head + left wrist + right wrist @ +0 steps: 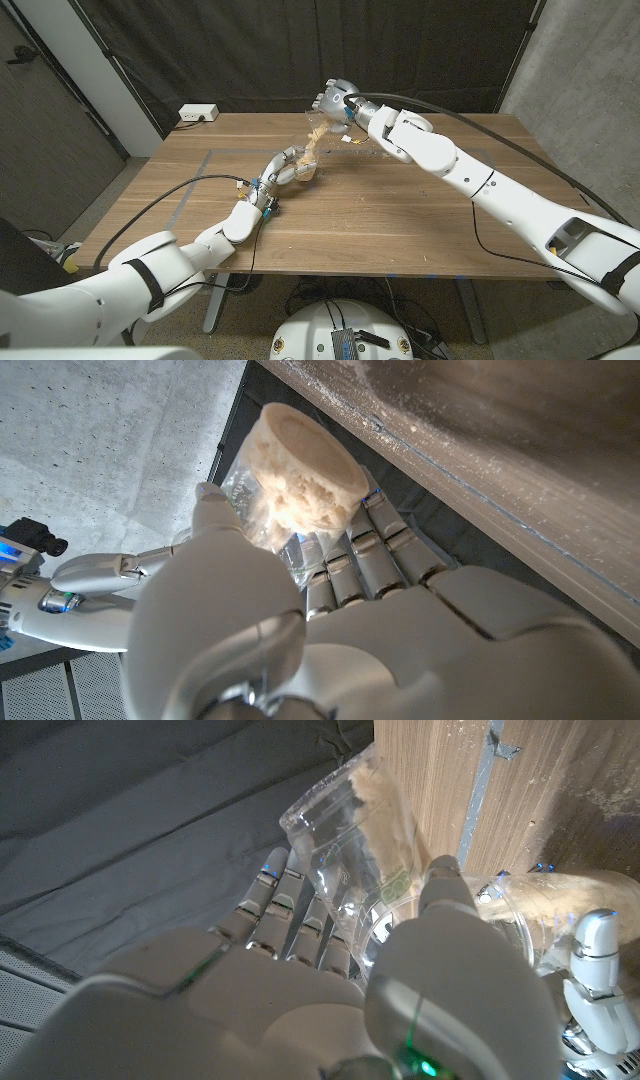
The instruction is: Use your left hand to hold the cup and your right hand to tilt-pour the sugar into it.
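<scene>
Near the middle of the wooden counter (400, 215), the left hand (283, 170) holds the cup (307, 168), a clear plastic one, with the fingers wrapped around its wall and the thumb on the other side. The left wrist view shows this cup (300, 485) from close, and it is about half full of pale brown sugar (310, 475); the fingers (370, 555) of that hand (330, 620) lie side by side against the plastic. Above it and a little toward the back of the counter, the right hand (338, 105) grips a second clear cup (325, 118), which is tilted strongly with its mouth pointing down toward the first cup. A thin stream of sugar (315, 140) runs between the two cups. From the right wrist view, the tilted cup (350, 840) is held between the thumb and the fingers (290, 910) of the right hand (330, 990), and a stripe of sugar (385, 810) lies along its lower wall. The half-full cup (540, 910) appears just beside it, touching the fingers of the left hand (590, 980). At the far left corner of the counter stands a white power strip (198, 113), well apart from both hands. A dark curtain (300, 50) hangs behind the counter.
</scene>
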Motion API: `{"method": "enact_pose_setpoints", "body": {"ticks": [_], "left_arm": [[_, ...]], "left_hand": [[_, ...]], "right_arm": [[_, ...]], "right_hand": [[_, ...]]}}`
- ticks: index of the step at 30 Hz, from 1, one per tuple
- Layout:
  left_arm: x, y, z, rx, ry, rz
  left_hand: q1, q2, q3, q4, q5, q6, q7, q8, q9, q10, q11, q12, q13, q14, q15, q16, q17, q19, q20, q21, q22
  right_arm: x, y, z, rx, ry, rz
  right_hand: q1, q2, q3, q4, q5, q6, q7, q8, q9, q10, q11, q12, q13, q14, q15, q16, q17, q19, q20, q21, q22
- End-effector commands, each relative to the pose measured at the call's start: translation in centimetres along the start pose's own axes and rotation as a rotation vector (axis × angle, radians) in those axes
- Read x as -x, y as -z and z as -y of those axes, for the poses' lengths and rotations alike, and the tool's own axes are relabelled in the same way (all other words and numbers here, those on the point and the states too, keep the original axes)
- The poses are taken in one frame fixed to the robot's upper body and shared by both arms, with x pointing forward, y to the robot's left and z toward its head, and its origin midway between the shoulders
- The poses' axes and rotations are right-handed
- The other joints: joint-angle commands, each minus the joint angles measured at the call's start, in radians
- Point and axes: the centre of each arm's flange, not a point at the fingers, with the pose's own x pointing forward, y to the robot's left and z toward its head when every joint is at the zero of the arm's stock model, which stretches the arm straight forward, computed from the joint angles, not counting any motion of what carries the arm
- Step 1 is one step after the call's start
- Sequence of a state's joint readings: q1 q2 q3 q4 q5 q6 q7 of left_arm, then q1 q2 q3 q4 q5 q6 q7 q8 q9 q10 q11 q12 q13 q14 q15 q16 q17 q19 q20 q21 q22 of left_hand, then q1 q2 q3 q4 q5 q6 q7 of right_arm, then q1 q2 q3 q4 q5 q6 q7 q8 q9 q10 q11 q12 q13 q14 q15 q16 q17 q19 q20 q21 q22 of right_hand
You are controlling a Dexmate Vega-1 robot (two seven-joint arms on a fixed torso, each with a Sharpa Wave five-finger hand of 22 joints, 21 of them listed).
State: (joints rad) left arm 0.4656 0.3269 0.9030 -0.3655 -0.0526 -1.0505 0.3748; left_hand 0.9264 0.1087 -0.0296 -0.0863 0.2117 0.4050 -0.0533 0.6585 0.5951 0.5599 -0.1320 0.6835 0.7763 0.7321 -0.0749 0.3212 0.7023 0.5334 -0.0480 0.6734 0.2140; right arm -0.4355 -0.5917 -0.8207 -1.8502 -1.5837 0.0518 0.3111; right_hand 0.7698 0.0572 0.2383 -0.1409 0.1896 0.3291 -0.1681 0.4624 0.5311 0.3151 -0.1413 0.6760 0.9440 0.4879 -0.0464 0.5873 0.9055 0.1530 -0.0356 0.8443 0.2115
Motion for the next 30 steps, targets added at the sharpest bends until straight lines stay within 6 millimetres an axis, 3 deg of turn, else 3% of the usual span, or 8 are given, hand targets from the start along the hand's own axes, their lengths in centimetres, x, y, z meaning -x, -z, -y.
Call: {"method": "enact_pose_setpoints", "body": {"ticks": [1,30], "left_arm": [[-0.72,-0.11,-0.54,-0.006,-0.005,-0.004],[-1.43,0.12,-0.62,-0.002,-0.006,-0.033]], "left_hand": [[0.001,0.013,0.001,0.002,-0.004,-0.003,-0.003,0.004,0.002,-0.002,-0.001,0.0,0.0,-0.002,-0.091,-0.008,0.003,-0.004,-0.103,0.006,0.003],[0.001,0.014,-0.002,0.005,-0.006,0.001,-0.01,0.01,0.002,0.004,-0.007,0.0,0.001,0.004,-0.096,-0.017,0.01,-0.006,-0.106,0.02,0.003]], "right_arm": [[-0.17,0.14,-0.03,0.02,-0.005,-0.003],[-0.42,0.02,0.28,0.059,-0.019,0.003]], "right_hand": [[0.005,0.011,0.006,0.0,0.003,0.056,-0.042,0.006,0.002,0.01,0.001,-0.004,0.005,0.008,-0.183,-0.005,0.006,-0.007,-0.014,0.003,0.004],[0.008,0.011,0.011,-0.001,0.005,0.066,-0.042,0.002,0.003,0.017,-0.005,-0.009,0.009,0.009,-0.183,-0.01,0.014,-0.01,-0.013,0.005,0.004]]}}
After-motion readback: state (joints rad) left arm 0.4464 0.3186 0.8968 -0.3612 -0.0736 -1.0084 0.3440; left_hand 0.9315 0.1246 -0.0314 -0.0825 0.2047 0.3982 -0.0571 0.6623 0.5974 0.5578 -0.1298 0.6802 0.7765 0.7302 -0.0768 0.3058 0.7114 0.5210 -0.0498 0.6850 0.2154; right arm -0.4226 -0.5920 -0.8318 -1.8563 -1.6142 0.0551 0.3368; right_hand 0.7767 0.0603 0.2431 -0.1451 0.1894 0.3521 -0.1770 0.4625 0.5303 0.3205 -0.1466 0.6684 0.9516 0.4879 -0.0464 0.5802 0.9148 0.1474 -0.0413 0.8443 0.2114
